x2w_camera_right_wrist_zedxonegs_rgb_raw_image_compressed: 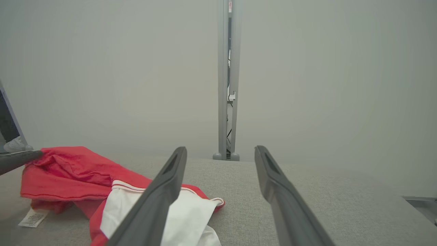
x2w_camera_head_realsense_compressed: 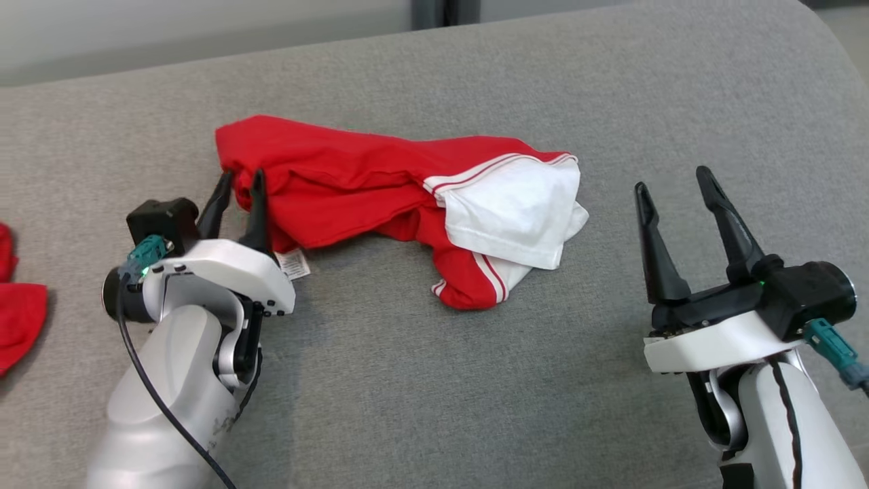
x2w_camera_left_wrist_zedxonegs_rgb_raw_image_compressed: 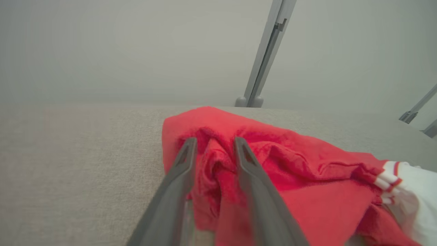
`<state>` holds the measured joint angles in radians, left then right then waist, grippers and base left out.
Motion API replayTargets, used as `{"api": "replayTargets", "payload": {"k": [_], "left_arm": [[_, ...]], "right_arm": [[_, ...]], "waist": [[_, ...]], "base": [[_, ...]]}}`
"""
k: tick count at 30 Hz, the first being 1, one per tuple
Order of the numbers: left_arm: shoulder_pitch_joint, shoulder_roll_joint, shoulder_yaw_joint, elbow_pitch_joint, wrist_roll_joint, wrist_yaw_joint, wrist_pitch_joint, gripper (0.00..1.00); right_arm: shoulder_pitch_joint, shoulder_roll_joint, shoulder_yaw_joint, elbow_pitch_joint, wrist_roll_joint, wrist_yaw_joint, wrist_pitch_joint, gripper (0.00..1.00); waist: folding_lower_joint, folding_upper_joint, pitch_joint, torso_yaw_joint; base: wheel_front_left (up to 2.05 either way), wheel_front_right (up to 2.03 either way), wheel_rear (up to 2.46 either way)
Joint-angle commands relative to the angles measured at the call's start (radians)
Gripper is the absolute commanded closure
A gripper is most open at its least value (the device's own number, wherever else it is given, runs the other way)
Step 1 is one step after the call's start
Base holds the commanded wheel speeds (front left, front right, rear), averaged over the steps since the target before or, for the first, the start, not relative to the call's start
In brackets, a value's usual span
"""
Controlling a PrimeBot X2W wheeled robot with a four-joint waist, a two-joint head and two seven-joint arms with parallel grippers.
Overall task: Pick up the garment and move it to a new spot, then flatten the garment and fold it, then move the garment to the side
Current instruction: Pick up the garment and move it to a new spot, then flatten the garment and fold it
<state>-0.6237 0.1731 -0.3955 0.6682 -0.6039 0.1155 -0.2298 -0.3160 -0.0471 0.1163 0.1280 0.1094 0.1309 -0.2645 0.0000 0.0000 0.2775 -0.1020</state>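
Note:
The garment [x2w_camera_head_realsense_compressed: 339, 176] is red with a white, red-striped sleeve part and lies crumpled on the grey padded surface [x2w_camera_head_realsense_compressed: 434, 380]; a white label [x2w_camera_head_realsense_compressed: 293, 263] sticks out at its near left. My left gripper [x2w_camera_head_realsense_compressed: 241, 178] is at the garment's left end, jaws parted. In the left wrist view a bunched ridge of the red garment [x2w_camera_left_wrist_zedxonegs_rgb_raw_image_compressed: 307, 177] sits between the fingers of the left gripper [x2w_camera_left_wrist_zedxonegs_rgb_raw_image_compressed: 214, 140]. My right gripper [x2w_camera_head_realsense_compressed: 672, 180] stands open to the right of the garment, apart from it, holding nothing. In the right wrist view the right gripper [x2w_camera_right_wrist_zedxonegs_rgb_raw_image_compressed: 220, 150] has the garment [x2w_camera_right_wrist_zedxonegs_rgb_raw_image_compressed: 68, 167] at lower left.
More red cloth [x2w_camera_head_realsense_compressed: 17, 305] lies at the surface's left edge. Behind the surface's far edge is a pale wall with a grey upright post [x2w_camera_right_wrist_zedxonegs_rgb_raw_image_compressed: 227, 85]. Bare grey surface spreads in front of the garment and to its right.

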Motion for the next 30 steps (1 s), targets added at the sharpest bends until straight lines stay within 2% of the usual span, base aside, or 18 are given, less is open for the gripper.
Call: {"api": "replayTargets", "payload": {"k": [1,7,13,19,24,30], "left_arm": [[0.009,0.0,0.006,0.011,-0.001,-0.005,-0.01,0.0],[0.053,-0.001,0.039,-0.025,0.025,-0.025,-0.034,0.0],[0.197,0.006,0.137,-0.259,0.147,-0.044,-0.035,0.0],[0.374,-0.046,0.233,-0.438,0.253,-0.085,-0.035,0.0],[0.446,-0.091,0.285,-0.481,0.283,-0.119,-0.035,0.0],[0.446,-0.117,0.308,-0.491,0.31,-0.156,-0.035,0.0]], "right_arm": [[0.009,-0.009,0.006,0.007,-0.01,0.0,-0.002,0.0],[0.027,-0.015,0.002,0.029,-0.026,0.0,-0.002,0.0],[0.068,-0.04,0.015,0.041,-0.031,0.0,-0.002,0.0],[0.118,-0.04,-0.007,0.043,-0.023,0.0,-0.002,0.0],[0.132,-0.047,-0.018,0.054,-0.038,0.0,-0.002,0.0],[0.116,-0.044,-0.044,0.073,-0.045,0.0,-0.001,0.0]], "waist": [[0.0,0.0,-0.025,0.023],[0.0,0.0,-0.078,0.06],[0.0,0.0,-0.117,0.097],[0.0,0.0,-0.126,0.138],[0.0,0.0,-0.122,0.167],[0.0,0.0,-0.101,0.212]], "base": [[0.0,0.0,0.0],[0.0,0.0,0.0],[0.0,0.0,0.0],[0.0,0.0,0.0],[0.0,0.0,0.0],[0.0,0.0,0.0]]}}
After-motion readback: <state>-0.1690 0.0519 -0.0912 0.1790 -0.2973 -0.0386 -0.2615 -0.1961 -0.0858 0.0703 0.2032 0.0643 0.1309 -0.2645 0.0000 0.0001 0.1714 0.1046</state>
